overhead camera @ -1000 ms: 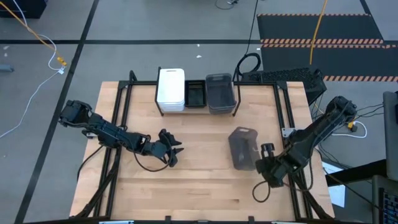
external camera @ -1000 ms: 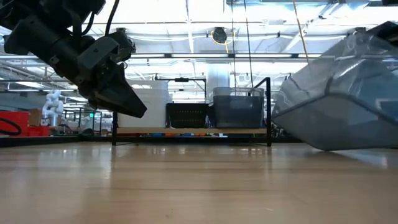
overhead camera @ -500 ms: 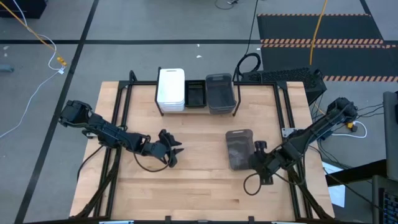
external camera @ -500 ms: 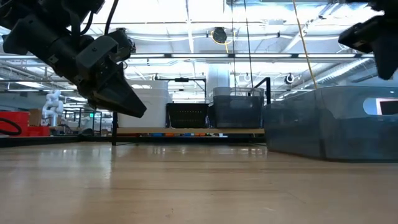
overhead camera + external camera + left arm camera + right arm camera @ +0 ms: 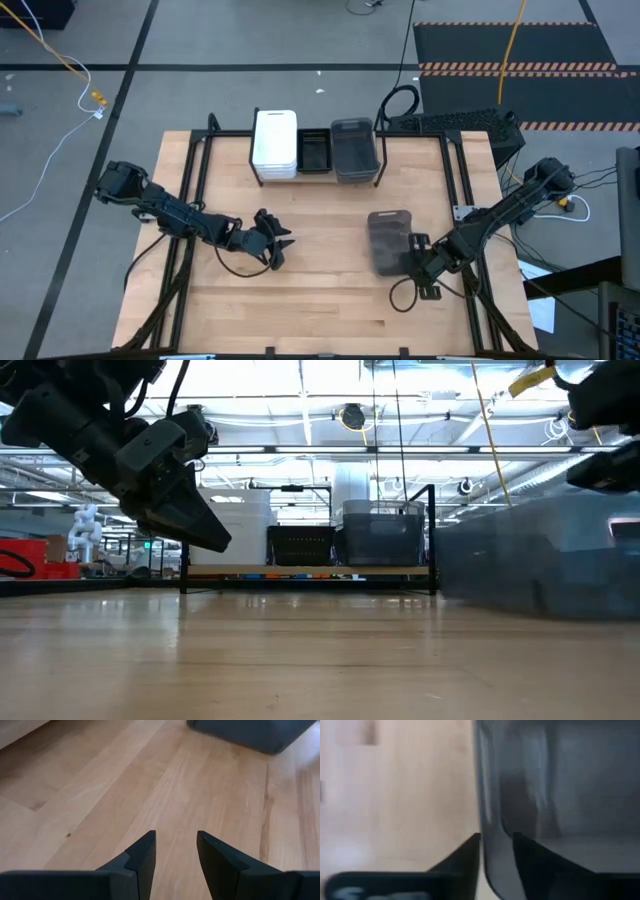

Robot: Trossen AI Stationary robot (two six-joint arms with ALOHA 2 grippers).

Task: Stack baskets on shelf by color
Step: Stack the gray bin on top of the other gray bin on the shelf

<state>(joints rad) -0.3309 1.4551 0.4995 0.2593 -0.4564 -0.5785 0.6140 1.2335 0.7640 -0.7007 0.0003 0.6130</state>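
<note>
A translucent grey basket (image 5: 388, 240) lies flat on the table, right of centre. My right gripper (image 5: 496, 837) is at the basket's right side (image 5: 414, 249), one finger on either side of its wall. On the shelf (image 5: 305, 571) at the far edge sit white baskets (image 5: 275, 143), a black mesh basket (image 5: 314, 152) and a grey basket (image 5: 352, 150), side by side. My left gripper (image 5: 283, 243) hovers open over bare wood left of centre, holding nothing (image 5: 176, 834). My right gripper has one finger (image 5: 465, 857) outside the grey basket's right-hand wall (image 5: 492, 820) and the other finger (image 5: 532, 857) inside it. The fingers point steeply down, reaching in from the table's right. I cannot tell whether either finger touches the wall. The basket rests flat on the table.
Black frame rails (image 5: 195, 190) run along the table's left and right sides. A keyboard (image 5: 455, 122) lies beyond the far right corner. Bare wood stretches between the two grippers and along the near edge.
The grey basket, which stood tilted with its right side raised, has come down flat on the table and shifted a little. My right gripper has come down and moved slightly toward the table's left, staying at the basket's right wall.
</note>
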